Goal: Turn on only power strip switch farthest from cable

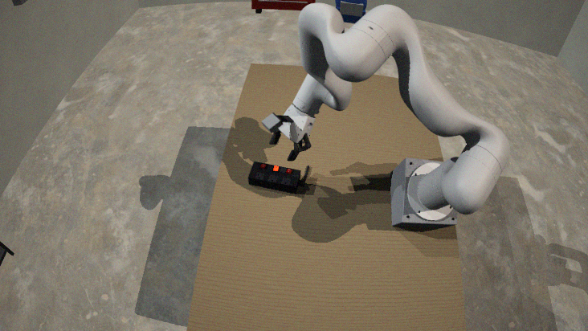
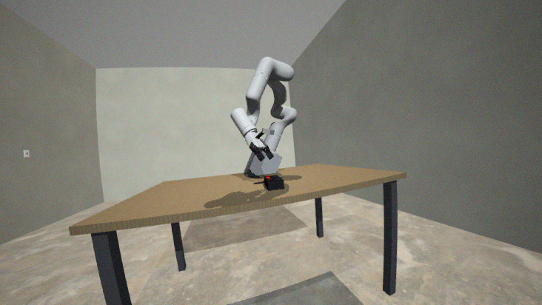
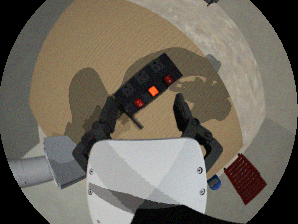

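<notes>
A black power strip (image 1: pixel 274 177) lies flat on the brown table, with three red switches in a row on top. The middle switch (image 1: pixel 275 168) glows bright orange; the left switch (image 1: pixel 263 165) and the right switch (image 1: pixel 288 170) look dark red. The cable stub (image 1: pixel 306 173) sticks out at the strip's right end. My gripper (image 1: pixel 284 146) is open and empty, and hangs a little above and behind the strip. In the wrist view the strip (image 3: pixel 145 91) lies ahead between my spread fingers. It also shows in the exterior view (image 2: pixel 273 182), below my gripper (image 2: pixel 262 152).
The arm's grey base (image 1: pixel 423 194) stands on the table to the right of the strip. A red cart (image 1: pixel 279 4) and a blue object (image 1: pixel 349 9) stand on the floor beyond the table's far edge.
</notes>
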